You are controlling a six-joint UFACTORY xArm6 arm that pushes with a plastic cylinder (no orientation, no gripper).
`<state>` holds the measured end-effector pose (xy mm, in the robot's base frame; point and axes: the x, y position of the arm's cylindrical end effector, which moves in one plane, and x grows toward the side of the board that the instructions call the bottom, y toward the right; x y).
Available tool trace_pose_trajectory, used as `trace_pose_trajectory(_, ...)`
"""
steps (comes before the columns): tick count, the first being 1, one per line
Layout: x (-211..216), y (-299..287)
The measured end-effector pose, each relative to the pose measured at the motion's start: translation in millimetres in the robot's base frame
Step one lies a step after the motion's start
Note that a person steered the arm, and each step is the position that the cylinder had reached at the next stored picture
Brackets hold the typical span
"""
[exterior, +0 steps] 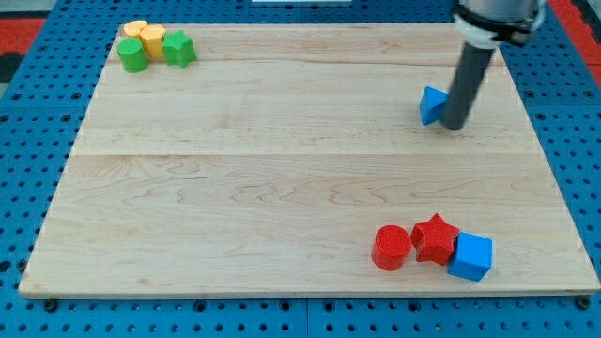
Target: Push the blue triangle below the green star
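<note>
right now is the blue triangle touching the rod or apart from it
Touching, as far as the view shows: my tip sits against the blue triangle on its right side, with no gap visible.

Lighting's looking bright and even, nothing glaring off the wooden board (282,188). Shadows are staying soft and tiny under the blocks. Everything's reading slightly soft, low-res, no obvious edge warping.

The blue triangle (431,105) lies flat at the worktop's two o'clock, its right side hidden behind the rod. The green star (179,49) sits upright far off at ten o'clock, well apart.
</note>
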<state>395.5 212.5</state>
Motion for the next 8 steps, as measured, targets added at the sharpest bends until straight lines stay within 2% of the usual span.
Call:
trace_pose_trajectory(1,-42.1,12.3)
trace_pose_trajectory(2,-69.7,-67.3)
trace_pose_trajectory(3,-58.1,-62.7)
trace_pose_trajectory(4,-69.1,13.0)
trace_pose_trajectory(5,-43.2,62.7)
trace_pose_trajectory(6,-27.7,24.3)
trace_pose_trajectory(7,-27.6,-54.8)
trace_pose_trajectory(8,-6.3,-52.5)
